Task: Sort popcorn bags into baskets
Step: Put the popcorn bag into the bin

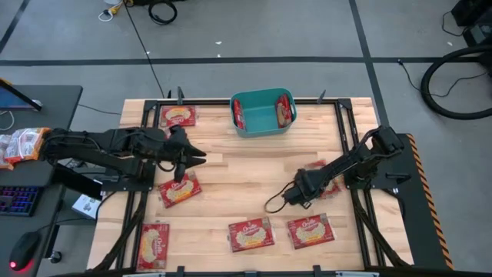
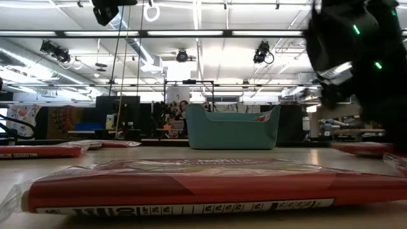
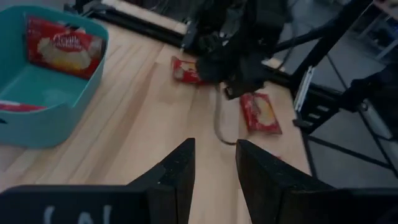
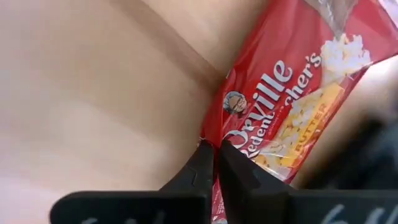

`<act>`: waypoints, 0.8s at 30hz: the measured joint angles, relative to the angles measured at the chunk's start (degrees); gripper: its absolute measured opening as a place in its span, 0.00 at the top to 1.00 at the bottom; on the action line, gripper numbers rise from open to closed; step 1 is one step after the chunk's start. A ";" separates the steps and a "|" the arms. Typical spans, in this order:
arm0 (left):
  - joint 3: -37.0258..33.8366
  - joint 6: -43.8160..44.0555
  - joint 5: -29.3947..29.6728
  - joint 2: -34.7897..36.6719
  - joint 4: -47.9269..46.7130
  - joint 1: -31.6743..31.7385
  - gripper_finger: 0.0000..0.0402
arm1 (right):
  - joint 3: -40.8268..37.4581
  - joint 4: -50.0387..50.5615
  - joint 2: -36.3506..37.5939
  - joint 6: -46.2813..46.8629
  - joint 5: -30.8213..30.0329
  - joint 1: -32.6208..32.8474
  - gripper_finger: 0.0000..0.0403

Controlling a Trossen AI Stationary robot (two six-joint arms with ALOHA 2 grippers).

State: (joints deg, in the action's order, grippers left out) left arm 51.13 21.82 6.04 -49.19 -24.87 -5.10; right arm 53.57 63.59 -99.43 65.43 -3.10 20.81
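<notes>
The teal basket stands at the table's far middle with two red popcorn bags leaning against its inner walls. Several more bags lie flat on the table. My right gripper is low over the right half of the table, shut on a red bag that my arm mostly hides in the high view. My left gripper hovers over the left middle, open and holding nothing, pointing toward the right arm. My right gripper pinches the red bag at its long side edge, between the free ends of both fingers. The bag stretches away past the fingers over the wood. Whether it is lifted or lies on the table, I cannot tell.
Loose bags lie at the far left, under the left arm, and along the near edge. A cable loop hangs by the right gripper. Paler orange-and-white packets sit on a side desk, left.
</notes>
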 joint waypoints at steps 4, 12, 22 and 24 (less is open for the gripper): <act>-0.02 -0.43 -0.01 -1.66 -0.13 0.00 0.70 | 7.70 -0.23 0.03 -22.22 -8.60 2.53 0.96; -0.02 -0.46 -4.20 -5.16 -0.41 0.00 0.70 | 12.78 -11.09 0.10 -92.45 -10.52 7.19 0.91; -0.02 -0.67 -7.89 -5.47 -0.71 0.00 0.70 | 11.25 -17.98 0.12 -117.35 -19.77 6.12 0.94; -0.02 -1.84 -8.99 -5.40 -0.73 0.00 0.70 | 11.25 -20.85 0.12 -120.71 -20.74 4.77 0.97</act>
State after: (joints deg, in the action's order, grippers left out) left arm 51.11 19.99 -2.94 -54.59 -25.59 -5.10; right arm 64.82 42.74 -99.31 -55.29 -23.84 25.58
